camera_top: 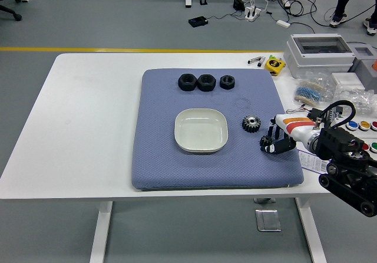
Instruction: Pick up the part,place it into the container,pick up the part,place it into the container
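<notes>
Small gear (266, 141) sits on the blue mat (159, 157), right hand (279, 140) curling its fingers around it. Second gear (251, 123) lies at 10 o'clock from it, dish (201, 130) mid-mat. White table (88, 121), grey floor (118, 15) beyond, cables strewn.

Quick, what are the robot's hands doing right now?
Left hand: not in the picture.
Right hand: fingers curled around the small black gear on the blue mat; whether it grips it cannot be told.
</notes>
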